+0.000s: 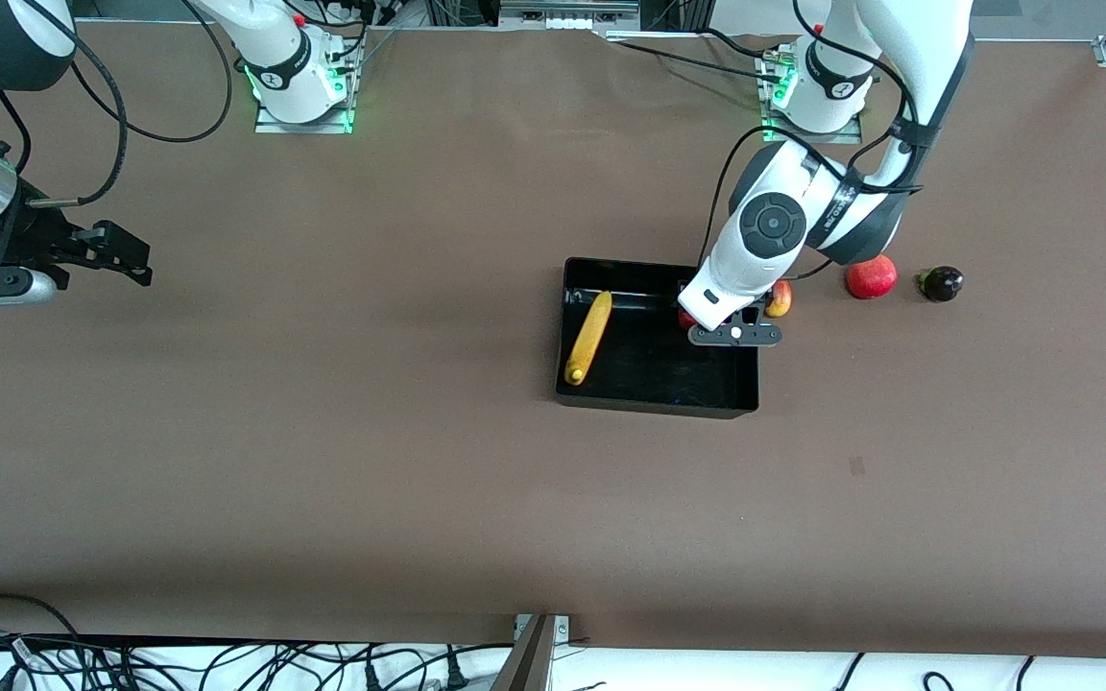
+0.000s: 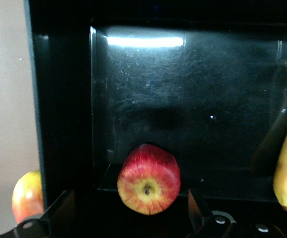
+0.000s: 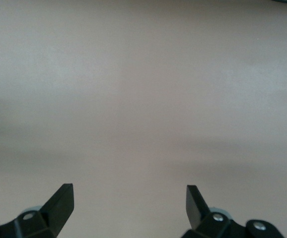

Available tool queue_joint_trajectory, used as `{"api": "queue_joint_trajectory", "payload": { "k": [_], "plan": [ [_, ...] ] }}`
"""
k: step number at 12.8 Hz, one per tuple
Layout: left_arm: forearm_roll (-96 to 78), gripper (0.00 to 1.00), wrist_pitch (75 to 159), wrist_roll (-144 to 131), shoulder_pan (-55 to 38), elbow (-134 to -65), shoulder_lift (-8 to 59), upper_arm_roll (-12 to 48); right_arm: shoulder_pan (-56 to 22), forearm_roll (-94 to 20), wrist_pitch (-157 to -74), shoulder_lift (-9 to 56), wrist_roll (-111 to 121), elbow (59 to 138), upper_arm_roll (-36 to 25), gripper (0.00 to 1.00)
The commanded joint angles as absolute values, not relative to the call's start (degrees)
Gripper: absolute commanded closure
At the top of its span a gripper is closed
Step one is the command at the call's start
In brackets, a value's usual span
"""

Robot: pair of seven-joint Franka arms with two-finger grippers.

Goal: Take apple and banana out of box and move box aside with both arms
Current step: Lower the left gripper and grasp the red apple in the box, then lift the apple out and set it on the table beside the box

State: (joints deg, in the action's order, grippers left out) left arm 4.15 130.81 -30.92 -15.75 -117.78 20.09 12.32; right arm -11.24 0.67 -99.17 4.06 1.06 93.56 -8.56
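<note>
Here the left gripper (image 1: 735, 333) hangs low over the corner of the box (image 1: 654, 395) that lies toward the left arm's end of the table, fingers spread wide and holding nothing. In the left wrist view the apple (image 2: 149, 179) sits between the two black fingertips (image 2: 197, 210), lying on the box floor against the wall, its dimpled end turned up to the camera. From the front camera only a red sliver of it shows past the wrist.

So the step in hand looks like the first pick: the apple is lined up but not yet gripped. The next move calls for a short descent until the fingers straddle the fruit, then a close on its flanks and a lift clear of the low wall. The wall is close by, so a finger may catch on it.

The banana (image 1: 589, 338) lies in the same box along the wall toward the right arm's end, well apart from the apple, untouched.

Outside the box, just beside its wall, rests a red-yellow mango (image 1: 781, 298); farther toward the left arm's end sit a red pomegranate (image 1: 871, 277) and a dark round fruit (image 1: 941, 283).

The right gripper (image 1: 116, 254) waits, parted and empty, over bare table (image 1: 323, 461) at the right arm's end.
</note>
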Motion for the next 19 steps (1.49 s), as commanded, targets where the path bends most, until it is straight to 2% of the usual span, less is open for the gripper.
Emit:
{"api": "queue_joint_trajectory", "payload": {
  "k": [1, 7, 8, 9, 10, 12, 14, 17, 19],
  "plan": [
    [5.98, 0.00, 136.74, -34.62, -17.48, -121.45, 20.39, 12.22, -10.72, 0.79, -99.14, 4.39, 1.14, 92.64, -8.00, 0.00],
    [6.42, 0.00, 139.66, -36.30, -18.46, -122.61, 23.47, 12.22, -10.72, 0.79, -99.14, 4.39, 1.14, 92.64, -8.00, 0.00],
    [6.42, 0.38, 139.57, -36.30, -18.46, -122.52, 23.47, 12.22, -10.64, 0.79, -99.14, 4.39, 1.14, 92.64, -8.00, 0.00],
    [6.42, 0.61, 139.40, -36.30, -18.46, -122.52, 23.81, 12.22, -10.72, 0.79, -99.14, 4.39, 1.14, 92.64, -8.00, 0.00],
    [6.42, 0.72, 138.96, -36.21, -18.37, -122.26, 23.73, 12.22, -10.72, 0.79, -99.14, 4.39, 1.23, 92.64, -8.00, 0.00],
    [6.42, 0.76, 135.90, -35.60, -17.67, -120.77, 21.90, 12.13, -10.72, 0.79, -99.14, 4.39, 1.14, 92.64, -8.00, 0.00],
    [6.33, 0.76, 126.01, -35.51, -16.62, -115.34, 20.05, 12.22, -10.64, 0.79, -99.14, 4.39, 1.23, 92.64, -8.00, 0.00],
    [6.33, 0.76, 109.56, -33.59, -16.17, -103.66, 19.60, 11.87, -10.72, 0.79, -99.14, 4.39, 1.23, 92.64, -8.00, 0.00],
    [6.33, 0.76, 103.47, -20.99, -9.89, -99.07, 19.69, 11.69, -10.72, 0.79, -99.14, 4.39, 1.23, 92.64, -8.00, 0.00]
  ]
}}
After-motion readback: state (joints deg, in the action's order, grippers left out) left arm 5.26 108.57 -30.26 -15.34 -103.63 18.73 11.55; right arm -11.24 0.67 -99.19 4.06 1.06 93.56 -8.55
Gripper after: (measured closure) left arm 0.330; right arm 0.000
